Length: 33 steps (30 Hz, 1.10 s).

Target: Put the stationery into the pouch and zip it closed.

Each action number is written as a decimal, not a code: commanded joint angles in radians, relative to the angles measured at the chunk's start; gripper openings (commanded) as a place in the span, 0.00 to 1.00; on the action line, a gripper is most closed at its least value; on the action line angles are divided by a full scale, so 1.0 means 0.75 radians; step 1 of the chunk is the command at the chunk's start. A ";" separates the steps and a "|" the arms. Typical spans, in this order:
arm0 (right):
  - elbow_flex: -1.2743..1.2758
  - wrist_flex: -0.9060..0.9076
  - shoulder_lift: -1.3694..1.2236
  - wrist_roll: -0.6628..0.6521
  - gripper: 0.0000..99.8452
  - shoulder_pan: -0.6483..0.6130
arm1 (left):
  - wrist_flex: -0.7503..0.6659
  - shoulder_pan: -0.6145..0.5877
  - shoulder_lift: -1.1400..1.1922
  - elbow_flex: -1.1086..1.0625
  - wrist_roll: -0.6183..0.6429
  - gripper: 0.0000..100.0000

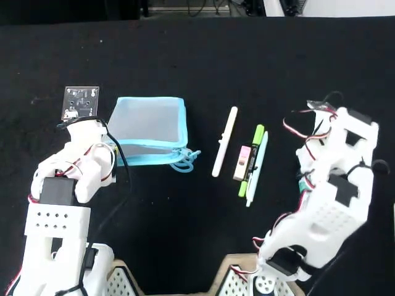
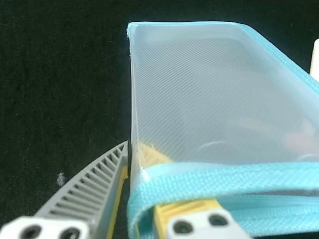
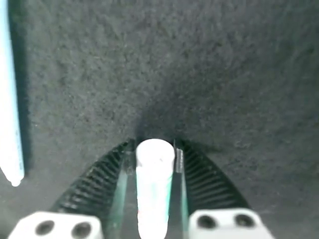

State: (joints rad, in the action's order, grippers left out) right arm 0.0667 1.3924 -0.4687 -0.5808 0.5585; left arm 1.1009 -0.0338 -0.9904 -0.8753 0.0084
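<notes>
Right gripper (image 3: 153, 148) clamped on white cylindrical stick (image 3: 153, 199); left gripper (image 2: 135, 162) pinching open edge of translucent turquoise-trimmed mesh pouch (image 2: 209, 99); cream pen (image 1: 225, 142), green highlighter (image 1: 253, 154), pink eraser (image 1: 242, 164) and pale blue pen (image 1: 257, 174) loose beside pouch on black table (image 1: 185, 49); packing and zipping apparently yet to come.

Item quantities
- pouch (image 1: 150, 123): 1
- pens on the table (image 1: 197, 61): 3, namely cream pen (image 1: 224, 143), green pen (image 1: 257, 135), pale blue pen (image 1: 256, 176)
- pink block (image 1: 242, 163): 1
- white cylinder (image 3: 154, 184): 1
- arms: 2, namely left arm (image 1: 62, 203), right arm (image 1: 333, 197)
</notes>
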 commanded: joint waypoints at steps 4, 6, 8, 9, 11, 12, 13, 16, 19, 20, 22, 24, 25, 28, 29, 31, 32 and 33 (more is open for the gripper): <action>-0.328 0.272 -0.005 -0.008 0.01 0.033 | 0.002 -0.024 0.010 0.021 0.008 0.03; -0.386 0.354 0.032 -0.010 0.01 0.033 | 0.002 -0.024 0.010 0.021 0.008 0.03; -0.410 0.397 0.087 -0.012 0.01 0.033 | 0.004 -0.024 0.010 0.021 0.008 0.03; -0.406 0.405 0.122 -0.012 0.01 0.031 | 0.004 -0.024 0.010 0.021 0.008 0.03; -0.388 0.428 0.197 -0.012 0.01 0.031 | 0.006 -0.024 0.010 0.021 0.008 0.03; -0.365 0.442 0.242 -0.012 0.01 0.029 | 0.006 -0.024 0.010 0.021 0.008 0.03; -0.337 0.456 0.296 -0.012 0.01 0.025 | 0.006 -0.024 0.010 0.021 0.008 0.03; -0.193 0.462 0.490 -0.008 0.01 0.008 | 0.006 -0.024 0.010 0.021 0.008 0.03; -0.042 0.448 0.719 -0.004 0.01 -0.043 | 0.006 -0.021 0.010 0.021 0.008 0.03; 0.003 0.432 0.805 -0.002 0.01 -0.074 | 0.006 -0.019 0.010 0.021 0.008 0.03; 0.089 0.362 0.975 0.025 0.01 -0.145 | 0.006 -0.021 0.010 0.021 0.008 0.03; 0.175 0.241 1.134 0.141 0.01 -0.211 | 0.006 -0.024 0.010 0.021 0.008 0.03; 0.218 0.174 1.212 0.215 0.01 -0.248 | 0.006 -0.024 0.010 0.021 0.008 0.03; 0.316 0.039 1.429 0.432 0.01 -0.374 | 0.006 -0.024 0.010 0.021 0.008 0.03; 0.332 0.010 1.499 0.499 0.01 -0.426 | 0.006 -0.024 0.010 0.021 0.008 0.03; 0.347 -0.029 1.625 0.608 0.01 -0.548 | 0.006 -0.024 0.010 0.021 0.008 0.03; 0.349 -0.051 1.681 0.642 0.01 -0.622 | 0.006 -0.021 0.010 0.021 0.008 0.03; 0.349 -0.084 1.728 0.669 0.01 -0.706 | 0.006 -0.019 0.010 0.021 0.008 0.03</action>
State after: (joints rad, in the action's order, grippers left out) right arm 0.3337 1.4001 0.6882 -0.1603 0.1749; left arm 1.1009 -0.0338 -0.9904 -0.8753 0.0084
